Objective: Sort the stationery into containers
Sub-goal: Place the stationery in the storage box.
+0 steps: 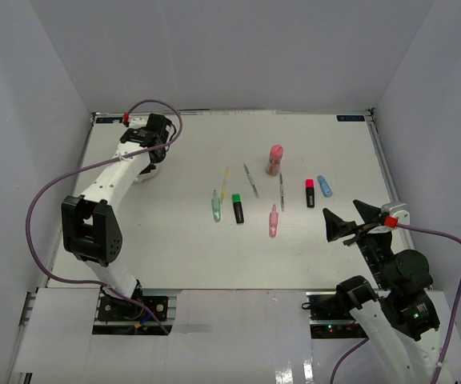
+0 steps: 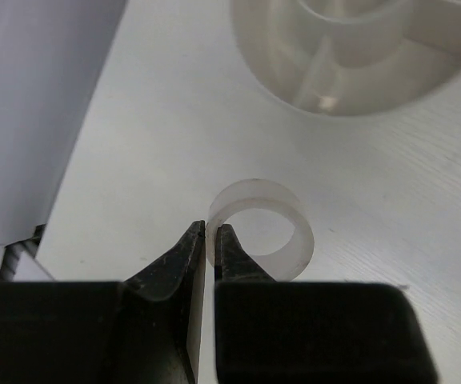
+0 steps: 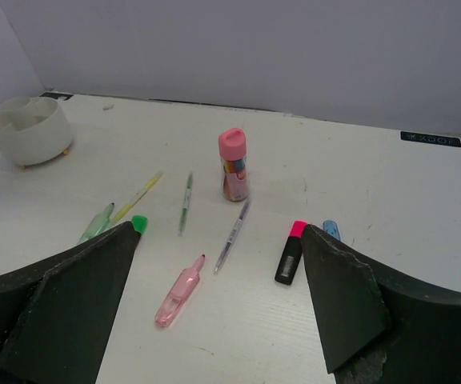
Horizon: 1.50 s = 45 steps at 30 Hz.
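Overhead, the left arm hides what its wrist camera shows: the left gripper pinches the wall of the clear tape roll, whose hole faces the lens. The roll sits beside the white organiser cup at the table's far left. Mid-table, the pale green marker, green-capped marker, pink marker and red-capped marker lie lengthwise, roughly near-to-far, with the green and red caps farthest. The right wrist shows the pink tube standing upright. The right gripper hovers spread wide, empty.
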Each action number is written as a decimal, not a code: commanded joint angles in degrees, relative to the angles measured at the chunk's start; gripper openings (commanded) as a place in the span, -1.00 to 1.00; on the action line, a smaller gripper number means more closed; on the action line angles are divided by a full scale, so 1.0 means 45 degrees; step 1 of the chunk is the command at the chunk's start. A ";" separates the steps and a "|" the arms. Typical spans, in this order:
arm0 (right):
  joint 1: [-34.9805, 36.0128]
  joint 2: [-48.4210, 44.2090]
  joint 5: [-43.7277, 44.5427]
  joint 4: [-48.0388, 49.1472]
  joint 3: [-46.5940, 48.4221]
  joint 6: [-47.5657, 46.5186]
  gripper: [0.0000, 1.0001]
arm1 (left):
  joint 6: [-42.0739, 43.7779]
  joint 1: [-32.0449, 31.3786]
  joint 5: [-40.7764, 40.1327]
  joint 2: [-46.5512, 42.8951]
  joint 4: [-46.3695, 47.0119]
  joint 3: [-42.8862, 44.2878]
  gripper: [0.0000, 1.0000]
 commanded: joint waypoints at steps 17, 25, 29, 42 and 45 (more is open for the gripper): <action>0.1083 -0.0885 0.0619 0.0442 -0.0364 -0.0120 0.80 | 0.3042 0.2687 -0.3788 0.2524 0.1347 0.3645 -0.81; 0.1161 -0.1119 0.0521 0.0500 -0.0540 -0.0159 0.80 | 0.8120 0.2687 -0.2719 0.1138 0.8892 0.0230 -0.82; 0.1161 -0.1197 0.0579 0.0500 -0.0579 -0.0159 0.80 | 0.9745 0.2687 -0.2189 0.1137 1.1315 -0.0456 -0.82; 0.1180 -0.1315 0.0716 0.0520 -0.0794 -0.0120 0.80 | 1.1116 0.2687 -0.1174 0.1820 1.3077 -0.1006 -0.80; 0.1161 -0.1315 0.0755 0.0520 -0.0833 -0.0120 0.80 | 1.0980 0.2687 -0.0920 0.1957 1.3077 -0.0986 -0.80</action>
